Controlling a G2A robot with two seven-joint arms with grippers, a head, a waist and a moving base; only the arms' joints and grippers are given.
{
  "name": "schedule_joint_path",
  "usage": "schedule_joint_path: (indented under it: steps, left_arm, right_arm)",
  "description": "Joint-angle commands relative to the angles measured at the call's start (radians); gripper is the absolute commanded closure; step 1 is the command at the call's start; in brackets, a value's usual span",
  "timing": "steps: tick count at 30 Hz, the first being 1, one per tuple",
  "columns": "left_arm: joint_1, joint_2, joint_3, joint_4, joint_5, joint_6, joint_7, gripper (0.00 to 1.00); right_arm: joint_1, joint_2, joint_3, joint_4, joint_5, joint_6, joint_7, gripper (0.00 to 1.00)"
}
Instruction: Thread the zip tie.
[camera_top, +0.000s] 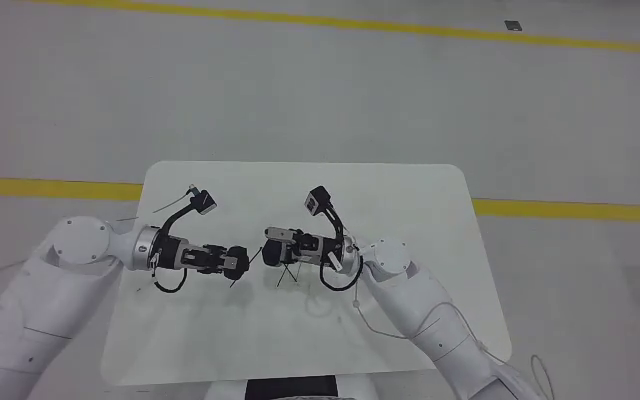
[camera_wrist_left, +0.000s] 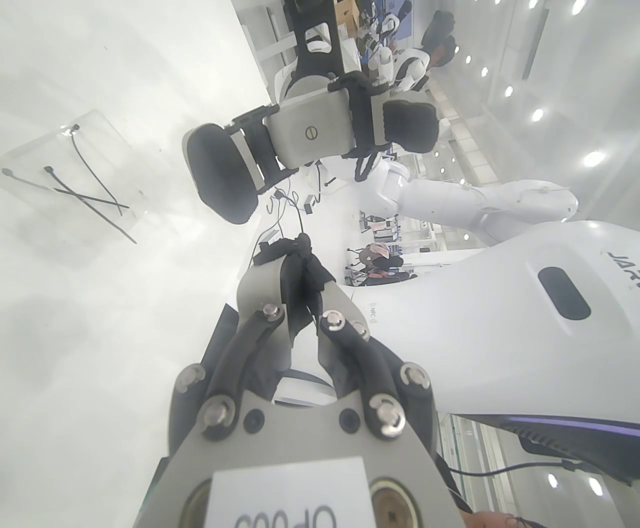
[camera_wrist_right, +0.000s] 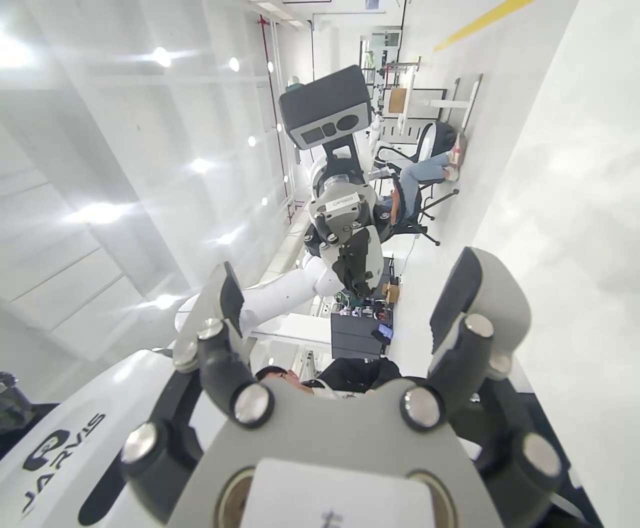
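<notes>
White table (camera_top: 420, 200), both arms over its lower middle in the top view. The left gripper (camera_top: 238, 263) sat left of centre and the right gripper (camera_top: 272, 246) just right of it, tips facing, near but apart.

Left gripper (camera_wrist_left: 299, 257): fingers pinched together on a black zip tie (camera_wrist_left: 303, 241), whose head poked out past the fingertips at mid-frame in the left wrist view.

Right gripper (camera_wrist_right: 345, 300): fingers spread wide, nothing between them. Seen from the left wrist, it (camera_wrist_left: 315, 150) hung above centre, pads apart.

3 spare zip ties (camera_wrist_left: 90, 195) lay crossed on a clear plastic sheet (camera_wrist_left: 30, 150) on the table, at the upper left of the left wrist view.
</notes>
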Motion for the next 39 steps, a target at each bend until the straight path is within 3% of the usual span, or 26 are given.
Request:
schedule_joint_path:
  steps: [1,5,6,7,8,12,18,23,28,39]
  left_arm:
    - [0.0,0.0,0.0,0.0,0.0,0.0,0.0,1.0]
    - [0.0,0.0,0.0,0.0,0.0,0.0,0.0,1.0]
    - [0.0,0.0,0.0,0.0,0.0,0.0,0.0,1.0]
    - [0.0,0.0,0.0,0.0,0.0,0.0,0.0,1.0]
    - [0.0,0.0,0.0,0.0,0.0,0.0,0.0,1.0]
    - [0.0,0.0,0.0,0.0,0.0,0.0,0.0,1.0]
    - [0.0,0.0,0.0,0.0,0.0,0.0,0.0,1.0]
    - [0.0,0.0,0.0,0.0,0.0,0.0,0.0,1.0]
    - [0.0,0.0,0.0,0.0,0.0,0.0,0.0,1.0]
    - [0.0,0.0,0.0,0.0,0.0,0.0,0.0,1.0]
  right_arm:
    - [0.002,0.0,-0.003,0.001,0.002,-0.001,0.017,0.0]
    - [0.006,-0.003,-0.01,0.012,0.024,-0.011,0.045,0.0]
    - [0.008,-0.004,-0.011,0.016,0.029,-0.013,0.049,0.25]
    - [0.01,-0.005,-0.014,0.021,0.032,-0.017,0.053,0.33]
    - [0.012,-0.006,-0.015,0.025,0.033,-0.019,0.055,0.49]
    - [0.017,-0.009,-0.022,0.042,0.03,-0.026,0.049,0.64]
    - [0.017,-0.014,-0.026,0.066,0.041,-0.033,0.028,0.64]
    - [0.015,-0.015,-0.021,0.073,0.043,-0.037,0.024,0.76]
    - [0.01,-0.012,-0.012,0.072,0.036,-0.037,0.028,0.82]
    - [-0.006,-0.006,0.009,0.055,0.026,-0.046,0.042,0.84]
